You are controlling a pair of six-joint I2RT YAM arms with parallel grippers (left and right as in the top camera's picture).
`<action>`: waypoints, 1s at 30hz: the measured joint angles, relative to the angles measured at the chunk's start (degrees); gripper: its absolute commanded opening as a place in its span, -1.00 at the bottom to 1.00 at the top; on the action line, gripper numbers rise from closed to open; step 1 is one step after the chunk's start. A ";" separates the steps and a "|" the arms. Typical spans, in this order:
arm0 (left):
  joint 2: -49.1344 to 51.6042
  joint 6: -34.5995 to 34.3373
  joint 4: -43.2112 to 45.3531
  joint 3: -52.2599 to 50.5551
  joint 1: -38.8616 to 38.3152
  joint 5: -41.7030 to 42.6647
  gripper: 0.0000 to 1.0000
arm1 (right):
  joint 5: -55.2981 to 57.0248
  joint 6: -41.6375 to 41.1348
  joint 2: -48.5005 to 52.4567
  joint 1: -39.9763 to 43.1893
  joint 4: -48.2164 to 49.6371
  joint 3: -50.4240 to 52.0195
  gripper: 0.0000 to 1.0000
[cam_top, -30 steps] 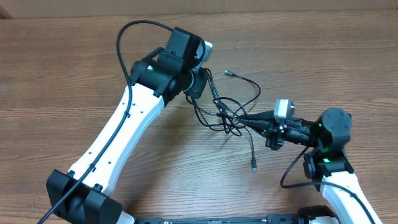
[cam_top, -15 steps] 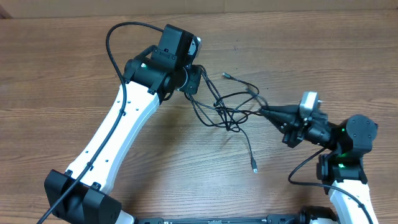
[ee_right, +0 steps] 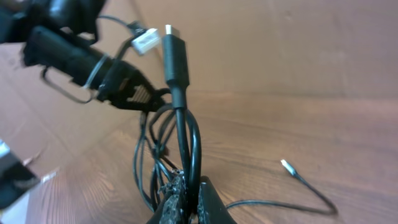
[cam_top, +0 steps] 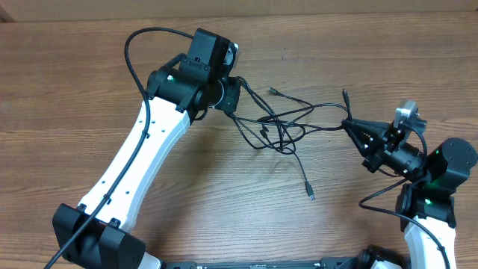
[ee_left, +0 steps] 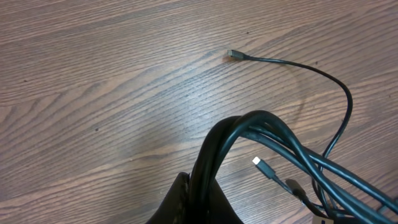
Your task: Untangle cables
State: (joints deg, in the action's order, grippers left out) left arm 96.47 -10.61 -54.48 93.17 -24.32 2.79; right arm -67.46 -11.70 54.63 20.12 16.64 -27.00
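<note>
The cables [cam_top: 282, 131] are thin black cords in a loose tangle at mid-table, stretched between my two grippers. My left gripper [cam_top: 237, 96] is shut on a bunch of strands at the tangle's left end. In the left wrist view these cables [ee_left: 261, 127] loop out of the left gripper [ee_left: 199, 180]. My right gripper [cam_top: 349, 125] is shut on strands at the right end. The right wrist view shows one plug end [ee_right: 175, 56] standing upright above the right gripper [ee_right: 191, 177]. Loose plug ends lie at the back [cam_top: 273, 90] and front [cam_top: 310, 196].
The wooden table [cam_top: 60, 90] carries nothing else. The left arm [cam_top: 142, 157] slants from the front left corner up to the tangle. The right arm's base [cam_top: 429, 217] stands at the front right. A brown wall [ee_right: 280, 43] rises behind the table.
My right gripper has pulled rightward with its strands, drawing the tangle out longer and flatter. The left gripper has shifted slightly left, still holding its bunch.
</note>
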 measured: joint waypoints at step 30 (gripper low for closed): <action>0.00 10.19 -0.61 0.00 1.42 1.90 -0.91 | 0.35 10.88 9.68 1.70 -12.63 0.00 0.60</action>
State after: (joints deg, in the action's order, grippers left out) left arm 96.47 -0.43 -55.09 93.17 -22.90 4.69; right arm -67.11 -0.82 64.31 21.82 4.01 -27.00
